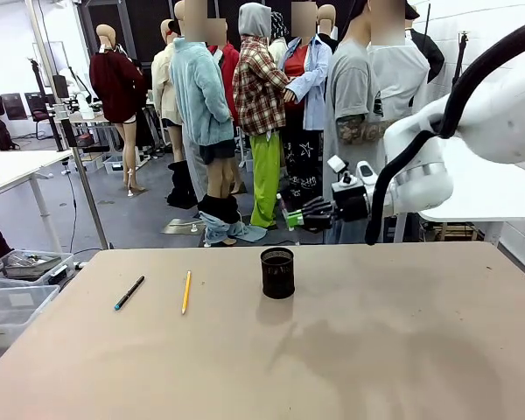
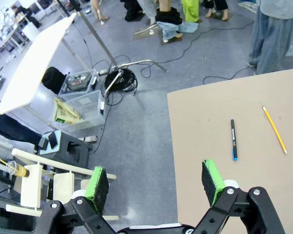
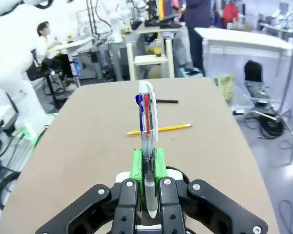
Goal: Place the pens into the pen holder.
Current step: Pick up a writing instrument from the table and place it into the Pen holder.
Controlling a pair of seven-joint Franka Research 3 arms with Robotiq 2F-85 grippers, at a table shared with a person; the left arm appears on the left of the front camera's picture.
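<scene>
- Our right claw (image 3: 147, 158) is clamped on the silver-white pen (image 3: 147, 112), which stands across the fingers, nearly upright with a slight tilt.
- The pen holder (image 1: 277, 272) stands upright on the surface (image 1: 376, 350), just below the claw in the front view. We judge the pen must be brought over the holder and lowered before it can drop in.
- Our left claw (image 2: 155, 181) gapes empty off the surface's left edge, nearer the flat-lying black pen (image 2: 233, 139) and pencil (image 2: 274, 129).
</scene>
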